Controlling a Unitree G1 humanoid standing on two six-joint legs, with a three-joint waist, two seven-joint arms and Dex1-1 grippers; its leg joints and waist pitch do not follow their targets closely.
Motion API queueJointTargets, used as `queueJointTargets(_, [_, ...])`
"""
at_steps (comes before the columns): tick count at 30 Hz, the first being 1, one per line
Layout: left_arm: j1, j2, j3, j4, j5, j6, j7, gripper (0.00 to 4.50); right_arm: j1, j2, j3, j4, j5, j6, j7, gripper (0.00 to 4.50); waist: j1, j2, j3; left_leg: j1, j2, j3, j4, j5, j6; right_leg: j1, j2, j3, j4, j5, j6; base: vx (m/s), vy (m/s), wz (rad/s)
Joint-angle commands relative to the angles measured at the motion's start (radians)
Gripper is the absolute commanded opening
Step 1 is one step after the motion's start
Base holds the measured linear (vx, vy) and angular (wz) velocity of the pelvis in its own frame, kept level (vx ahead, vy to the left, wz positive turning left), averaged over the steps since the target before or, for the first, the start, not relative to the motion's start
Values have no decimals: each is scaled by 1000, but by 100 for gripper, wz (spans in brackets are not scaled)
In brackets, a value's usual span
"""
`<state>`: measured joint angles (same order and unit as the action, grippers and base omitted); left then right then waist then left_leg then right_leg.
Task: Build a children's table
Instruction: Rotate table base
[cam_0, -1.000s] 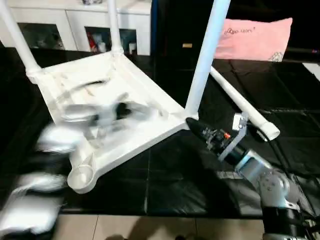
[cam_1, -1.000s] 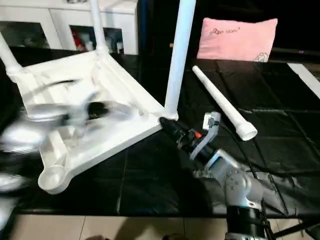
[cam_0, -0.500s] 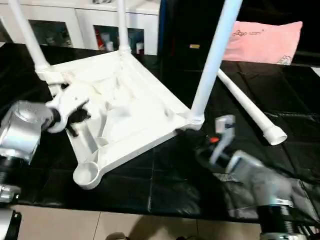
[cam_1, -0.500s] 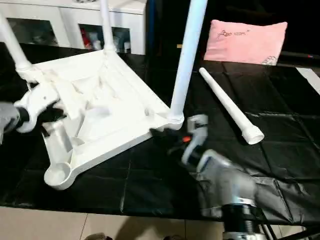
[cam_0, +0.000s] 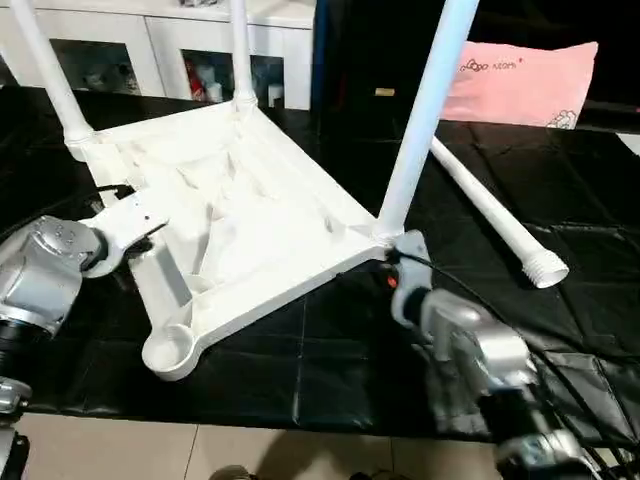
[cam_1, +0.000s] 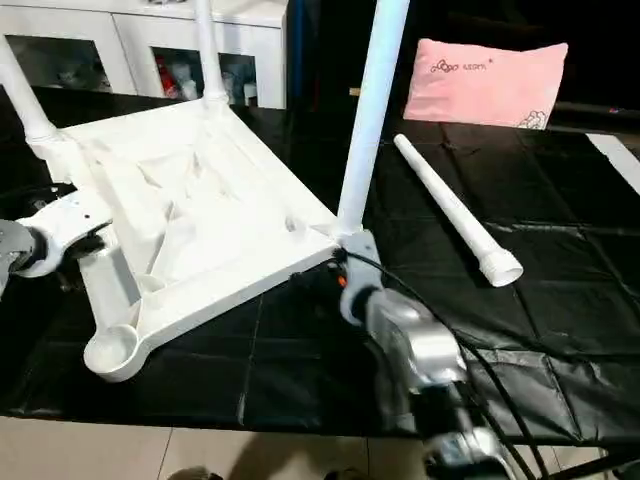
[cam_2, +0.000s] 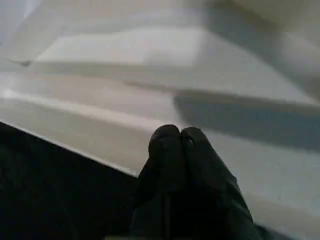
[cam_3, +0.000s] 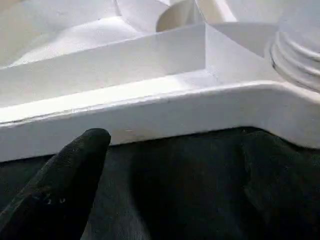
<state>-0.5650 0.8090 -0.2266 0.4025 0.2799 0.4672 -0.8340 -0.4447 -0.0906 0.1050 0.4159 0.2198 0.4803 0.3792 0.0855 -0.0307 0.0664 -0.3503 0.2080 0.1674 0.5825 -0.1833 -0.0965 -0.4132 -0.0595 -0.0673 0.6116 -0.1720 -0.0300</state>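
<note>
The children's table lies upside down and tilted on the black mat, ribbed underside of the tabletop (cam_0: 240, 220) facing up. Three legs stand in corner sockets: far left (cam_0: 45, 75), far middle (cam_0: 240, 50) and right (cam_0: 425, 110). The near-left corner socket (cam_0: 165, 350) is empty. A loose leg (cam_0: 490, 210) lies on the mat to the right. My left gripper (cam_2: 174, 137) is shut with nothing in it, its fingertips against the tabletop's left rim. My right gripper (cam_0: 385, 268) is open by the right corner below the fitted leg, one black finger (cam_3: 75, 165) just short of the rim.
A pink pillow (cam_0: 525, 85) lies at the back right. A white glass-door cabinet (cam_0: 160, 50) stands behind the mat. The mat's front edge meets tiled floor (cam_0: 250, 450). Black cables (cam_0: 590, 370) trail beside my right arm.
My left arm has swung back left to the tabletop's left rim and its fingers have closed. My right arm has turned and now points at the right corner from nearer and lower.
</note>
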Motion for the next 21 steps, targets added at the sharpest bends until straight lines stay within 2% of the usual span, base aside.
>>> queueJointTargets(1, [15,11,-44,-14,3,-17,-73,11,-39,11,-8,62,-23,-48,-32,450,-5,28,-73,6,14,-3,-69,-186,-48,54,-72,53,-63,-188,-176,0,0,0])
queueJointTargets(3, [34,22,-69,-44,-10,-18,-140,11,-66,25,-16,110,-29,-74,-44,450,-7,24,-70,5,16,-4,-71,-204,-53,54,-75,54,-65,-206,-181,0,0,0])
queueJointTargets(5, [54,35,-93,-77,-24,-26,-203,11,-90,34,-16,149,-39,-97,-51,450,-12,26,-69,5,16,-5,-72,-221,-57,54,-75,55,-64,-232,-181,0,0,0])
queueJointTargets(6, [76,47,-121,-122,-44,-13,-278,11,-126,48,-20,204,-47,-130,-60,450,-15,25,-69,4,17,-6,-72,-230,-58,54,-79,55,-65,-248,-183,0,0,0])
queueJointTargets(9, [92,56,-159,-165,-58,-3,-347,11,-165,60,-24,256,-55,-156,-69,450,-26,26,-65,4,15,-5,-72,-246,-55,53,-73,55,-68,-271,-183,0,0,0])
queueJointTargets(12, [115,54,-185,-231,-97,18,-420,11,-208,73,-27,327,-65,-198,-78,450,-31,27,-67,5,16,-5,-70,-244,-54,52,-76,56,-68,-293,-181,0,0,0])
queueJointTargets(16, [137,25,-197,-325,-166,55,-488,11,-245,91,-22,382,-74,-231,-76,450,-36,29,-70,3,16,-4,-69,-216,-53,56,-72,55,-59,-227,-197,0,0,0])
queueJointTargets(18, [138,-11,-196,-369,-202,91,-499,11,-267,104,-17,418,-81,-254,-70,450,-43,26,-73,-1,14,-1,-66,-180,-49,61,-69,55,-51,-156,-217,0,0,0])
queueJointTargets(21, [127,-50,-198,-367,-199,99,-477,11,-280,113,-14,441,-89,-271,-64,450,-46,25,-73,-3,11,2,-63,-171,-37,64,-67,54,-52,-138,-225,0,0,0])
